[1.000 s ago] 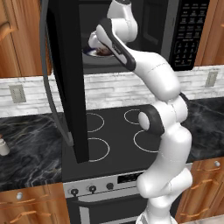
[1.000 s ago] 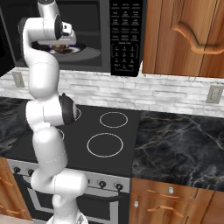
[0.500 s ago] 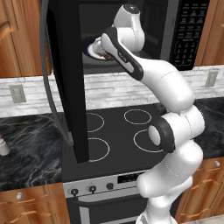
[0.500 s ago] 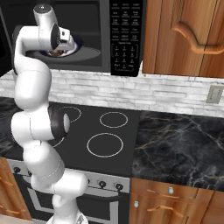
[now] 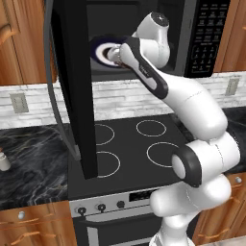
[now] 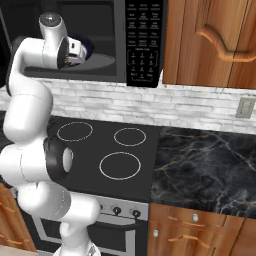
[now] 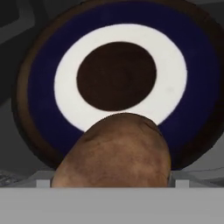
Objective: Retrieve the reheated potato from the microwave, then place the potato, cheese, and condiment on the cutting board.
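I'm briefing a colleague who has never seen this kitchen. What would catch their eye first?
The white arm reaching up into the open microwave above the stove. In the hand view, a brown potato looms close, between the gripper's fingers, in front of a plate ringed dark blue and white with a brown centre.

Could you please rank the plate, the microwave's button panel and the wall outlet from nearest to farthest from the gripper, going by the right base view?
1. The plate, inside the microwave, right beside the gripper.
2. The button panel, on the microwave's right side.
3. The wall outlet, far right on the backsplash.
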Tool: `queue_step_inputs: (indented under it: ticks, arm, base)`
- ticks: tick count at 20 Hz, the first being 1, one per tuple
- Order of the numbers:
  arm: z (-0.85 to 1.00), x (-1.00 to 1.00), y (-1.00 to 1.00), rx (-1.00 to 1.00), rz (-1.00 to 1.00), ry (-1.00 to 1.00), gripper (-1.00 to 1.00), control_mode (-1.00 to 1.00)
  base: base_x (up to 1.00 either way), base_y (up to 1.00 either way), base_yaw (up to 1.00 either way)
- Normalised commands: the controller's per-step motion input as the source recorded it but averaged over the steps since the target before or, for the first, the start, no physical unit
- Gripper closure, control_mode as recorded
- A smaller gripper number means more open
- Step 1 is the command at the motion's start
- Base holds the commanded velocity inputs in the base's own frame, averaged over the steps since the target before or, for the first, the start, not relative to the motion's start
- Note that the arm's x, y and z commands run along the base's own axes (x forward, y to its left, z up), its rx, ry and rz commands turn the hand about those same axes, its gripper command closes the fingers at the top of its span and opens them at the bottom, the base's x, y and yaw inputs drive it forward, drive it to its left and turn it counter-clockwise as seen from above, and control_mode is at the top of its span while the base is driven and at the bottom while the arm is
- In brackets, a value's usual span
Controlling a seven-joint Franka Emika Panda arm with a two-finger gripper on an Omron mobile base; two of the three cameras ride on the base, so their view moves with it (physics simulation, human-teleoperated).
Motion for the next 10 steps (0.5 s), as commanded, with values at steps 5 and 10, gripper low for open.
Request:
queue_step_inputs:
  ticks: [5, 10]
  arm:
    - [0.29, -0.2, -0.07, 0.02, 0.01, 0.0, 1.0, -1.0]
    - [0.22, -0.51, -0.06, 0.01, 0.03, -0.04, 1.0, -1.0]
  base:
    - [0.0, 0.0, 0.0]
    - [0.0, 0.0, 0.0]
